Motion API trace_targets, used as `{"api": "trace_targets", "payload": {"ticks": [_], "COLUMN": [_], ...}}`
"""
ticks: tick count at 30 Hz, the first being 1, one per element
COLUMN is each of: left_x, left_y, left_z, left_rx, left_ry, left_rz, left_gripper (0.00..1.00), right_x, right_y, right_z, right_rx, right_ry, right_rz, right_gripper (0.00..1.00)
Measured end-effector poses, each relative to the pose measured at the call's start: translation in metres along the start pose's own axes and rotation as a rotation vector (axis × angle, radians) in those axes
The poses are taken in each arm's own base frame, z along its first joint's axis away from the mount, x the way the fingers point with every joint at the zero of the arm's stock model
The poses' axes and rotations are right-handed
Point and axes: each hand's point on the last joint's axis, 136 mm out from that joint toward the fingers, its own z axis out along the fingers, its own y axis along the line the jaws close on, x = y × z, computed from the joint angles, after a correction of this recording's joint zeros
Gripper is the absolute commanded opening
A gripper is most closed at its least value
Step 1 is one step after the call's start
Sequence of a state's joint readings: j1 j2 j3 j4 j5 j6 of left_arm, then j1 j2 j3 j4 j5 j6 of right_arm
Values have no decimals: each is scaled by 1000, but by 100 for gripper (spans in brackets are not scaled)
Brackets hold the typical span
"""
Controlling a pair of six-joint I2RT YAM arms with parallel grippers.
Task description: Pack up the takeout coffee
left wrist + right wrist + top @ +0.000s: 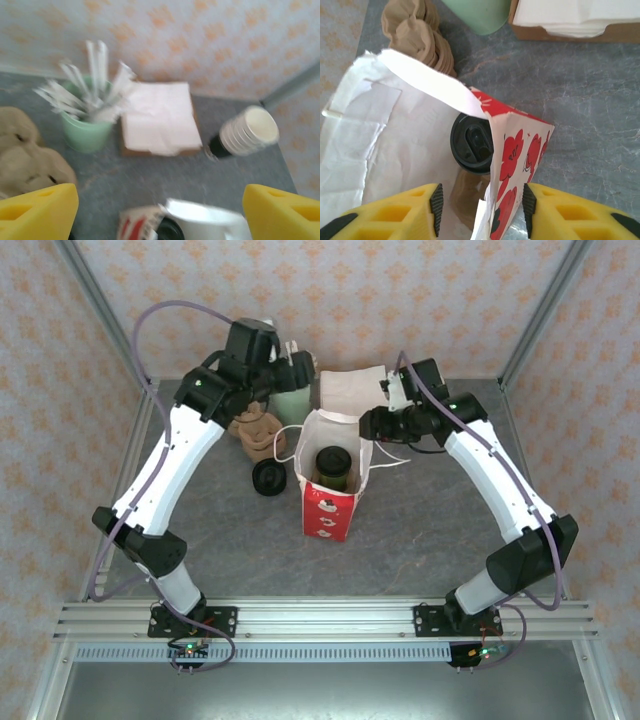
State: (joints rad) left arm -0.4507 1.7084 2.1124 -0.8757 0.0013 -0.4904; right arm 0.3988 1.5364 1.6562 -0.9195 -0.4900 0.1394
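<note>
1. Locate the takeout coffee (pixel 333 464). It stands upright inside the open red-and-white paper bag (pixel 328 510) at the middle of the table (pixel 440 530). In the right wrist view, its black lid (pixel 471 144) shows below the bag's rim.

2. Check the right gripper (pixel 481 210). Its 2 fingers are spread apart and straddle the bag's printed side wall (pixel 515 160), 1 finger inside the bag and 1 outside. You can see a gap on either side of the wall, so nothing is clamped. In the top view, this gripper (pixel 372 424) sits at the bag's right upper edge.

3. Check the left gripper (pixel 160 207). Its 2 fingers are wide apart and hold nothing. It hangs above the far side of the bag, facing the back wall.

4. Note the items behind the bag:
- a green cup (pixel 86 134) of wrapped sticks;
- a box of napkins (pixel 159 120) just beside it;
- a stack of lidless cups (pixel 247 132) standing upright;
- brown pulp carriers (pixel 27 155) to the left.

5. Note 1 loose black lid (pixel 269 477) on the table, just left of the bag.
</note>
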Motion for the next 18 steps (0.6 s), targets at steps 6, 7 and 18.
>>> {"api": "trace_targets", "payload": {"ticks": [6, 7, 18], "left_x": [-28, -26, 12], "left_y": [63, 68, 76], "left_z": [42, 54, 146], "left_rx": [-168, -186, -202], "left_ry": [-67, -57, 62], "left_rz": [-61, -53, 61], "left_gripper": [73, 70, 58], "right_x": [-12, -14, -4], "right_y": [-9, -9, -11], "right_z": [-5, -5, -11], "right_rx": [15, 13, 1], "right_ry": [-42, -49, -82], "right_rz": [49, 58, 114], "right_gripper": [53, 52, 46]}}
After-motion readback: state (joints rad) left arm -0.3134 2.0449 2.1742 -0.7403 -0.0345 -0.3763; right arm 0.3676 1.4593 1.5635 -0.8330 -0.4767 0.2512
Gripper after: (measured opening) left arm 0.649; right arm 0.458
